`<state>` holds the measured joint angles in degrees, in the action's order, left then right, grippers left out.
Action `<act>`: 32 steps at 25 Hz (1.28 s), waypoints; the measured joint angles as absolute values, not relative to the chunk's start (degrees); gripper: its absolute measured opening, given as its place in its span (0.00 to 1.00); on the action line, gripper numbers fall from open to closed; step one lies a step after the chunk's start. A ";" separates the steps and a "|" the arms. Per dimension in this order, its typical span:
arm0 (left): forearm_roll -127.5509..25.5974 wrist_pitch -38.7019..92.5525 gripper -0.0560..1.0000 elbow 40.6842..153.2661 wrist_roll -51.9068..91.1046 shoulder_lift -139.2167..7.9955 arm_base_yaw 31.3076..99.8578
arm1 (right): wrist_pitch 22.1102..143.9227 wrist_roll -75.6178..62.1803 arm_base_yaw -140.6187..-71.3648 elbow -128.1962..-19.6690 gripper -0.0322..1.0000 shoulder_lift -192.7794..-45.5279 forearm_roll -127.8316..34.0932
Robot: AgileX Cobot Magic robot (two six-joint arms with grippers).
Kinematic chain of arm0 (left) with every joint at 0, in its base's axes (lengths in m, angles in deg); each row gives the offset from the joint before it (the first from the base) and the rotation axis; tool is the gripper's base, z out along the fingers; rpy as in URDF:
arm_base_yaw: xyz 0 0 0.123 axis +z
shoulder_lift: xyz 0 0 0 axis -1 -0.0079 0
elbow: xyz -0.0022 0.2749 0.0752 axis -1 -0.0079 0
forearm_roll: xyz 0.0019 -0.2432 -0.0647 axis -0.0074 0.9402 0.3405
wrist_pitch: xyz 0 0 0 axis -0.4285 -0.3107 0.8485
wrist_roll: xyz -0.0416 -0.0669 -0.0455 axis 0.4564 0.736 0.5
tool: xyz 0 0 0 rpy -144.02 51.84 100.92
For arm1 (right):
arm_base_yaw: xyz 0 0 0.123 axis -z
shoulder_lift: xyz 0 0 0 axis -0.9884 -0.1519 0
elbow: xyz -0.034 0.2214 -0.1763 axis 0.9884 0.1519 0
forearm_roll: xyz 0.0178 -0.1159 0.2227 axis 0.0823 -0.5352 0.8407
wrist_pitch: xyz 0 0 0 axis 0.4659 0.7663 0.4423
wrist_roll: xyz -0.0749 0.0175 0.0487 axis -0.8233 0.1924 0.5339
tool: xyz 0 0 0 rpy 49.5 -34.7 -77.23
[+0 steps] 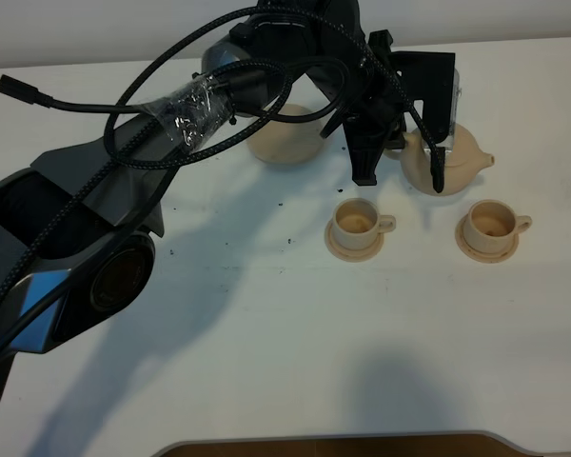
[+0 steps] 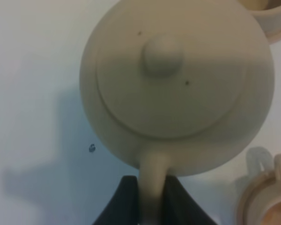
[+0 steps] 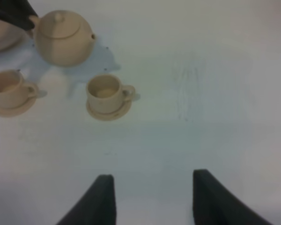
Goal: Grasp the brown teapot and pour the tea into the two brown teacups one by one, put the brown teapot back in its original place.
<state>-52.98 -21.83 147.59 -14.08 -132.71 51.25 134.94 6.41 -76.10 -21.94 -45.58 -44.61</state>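
My right gripper hangs spread wide, clear of the work. Further out sit the two brown teacups. Behind them my left gripper is clamped on the handle of the brown teapot, with the spout turned toward the right-hand teacup, presumably for pouring. Beyond, the original place lies potless.

The brown teapot, tan with its lid on, sits upright, spout pointing right, handle between the left gripper's jaws. Just before it, the two brown teacups rest on saucers; the wide saucer lies left.
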 joint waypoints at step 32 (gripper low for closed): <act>-57.84 -19.76 0.15 147.59 -20.80 -134.97 48.46 | 134.94 6.41 -76.10 -21.94 0.42 -45.58 -44.61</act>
